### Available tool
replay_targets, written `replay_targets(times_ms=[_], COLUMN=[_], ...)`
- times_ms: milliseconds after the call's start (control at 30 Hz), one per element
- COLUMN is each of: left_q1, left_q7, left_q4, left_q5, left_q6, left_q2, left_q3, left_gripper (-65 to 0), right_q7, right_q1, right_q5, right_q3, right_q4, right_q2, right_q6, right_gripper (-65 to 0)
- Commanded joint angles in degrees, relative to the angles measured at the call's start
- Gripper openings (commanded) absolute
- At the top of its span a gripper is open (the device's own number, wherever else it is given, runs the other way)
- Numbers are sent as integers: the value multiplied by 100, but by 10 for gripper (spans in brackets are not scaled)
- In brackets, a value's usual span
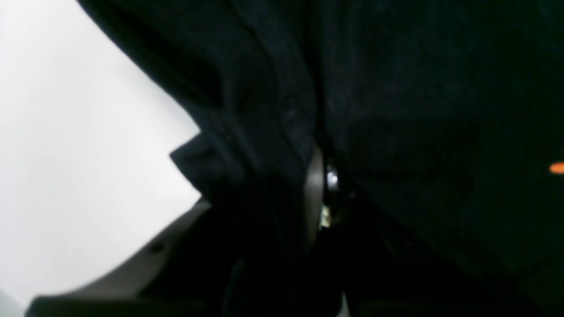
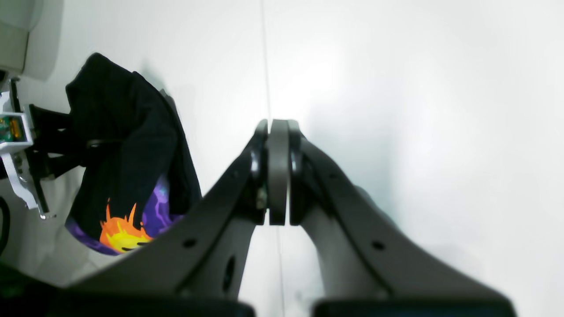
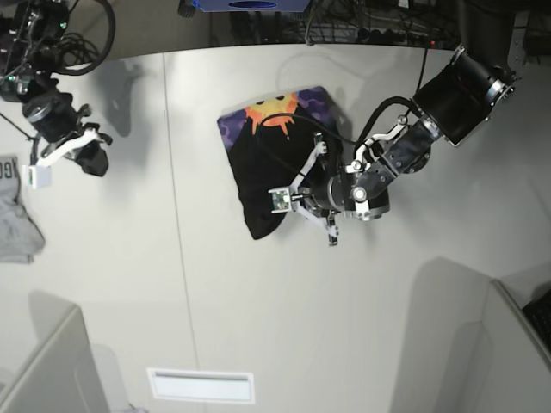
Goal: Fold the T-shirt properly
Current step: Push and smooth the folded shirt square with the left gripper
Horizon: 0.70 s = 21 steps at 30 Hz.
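From my end, the T-shirt [image 3: 258, 172] sits near the middle of the worktop [image 3: 250, 301], already folded into a narrower bundle. In the base view its purple-patterned edge with the orange-yellow sun graphic [image 3: 272, 112] lies at the top of the picture, and plain black cloth runs down from there, ending in a point below.

My left arm [image 3: 422, 138] reaches in from that view's right, over the shirt's lower part. The left fingers [image 2: 94, 152] are on the black cloth — the right wrist view shows them reaching into it from the side, and the left wrist view is nearly filled by dark fabric, bunched and creased right between them. I read that as them gripping the T-shirt, closed on a gathered fold of it.

My right arm [image 3: 52, 95] is over at the other side of the base view, well apart from the shirt. Its right fingers [image 2: 277, 171] are closed, tips together, with nothing between them; they hang above the pale worktop, and the T-shirt shows off to one side in that wrist view.

A light-grey garment with dark lettering [image 3: 15, 224] lies at the base view's left edge, below the right arm and partly cut off by the frame. A thin straight seam [image 3: 181, 249] runs along the worktop between that arm and the shirt.
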<state>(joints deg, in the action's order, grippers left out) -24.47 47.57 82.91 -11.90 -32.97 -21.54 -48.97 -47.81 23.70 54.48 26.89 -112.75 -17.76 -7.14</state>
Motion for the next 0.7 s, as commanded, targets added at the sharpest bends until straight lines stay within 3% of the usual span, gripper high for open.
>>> replay_targets(times_ms=[0,200,433,667], left_q1=[-63,-72,-705,-1092], left_q7=[65,-524,-911,-1060], left_q4=[-85,-208,-190,3], left_q5=[113,122,122,122], left_q6=[49,40,40,31], left_q2=[119,514,444,189], left_q3=[-4,-118,-1630,-2044], left_gripper=[-650,-650,-650,-650], right_q7=[91,91,91,117], right_q1=[25,43,78,104], right_q5=[77,77,77,77], right_q3=[102,137,137,137], right_q4=[-70,-70,-70,-70], right_q2=[-66,-66,-66,-66], right_q6=[-64,-64,-64,-64], right_gripper=[-650,-650,-650,-650])
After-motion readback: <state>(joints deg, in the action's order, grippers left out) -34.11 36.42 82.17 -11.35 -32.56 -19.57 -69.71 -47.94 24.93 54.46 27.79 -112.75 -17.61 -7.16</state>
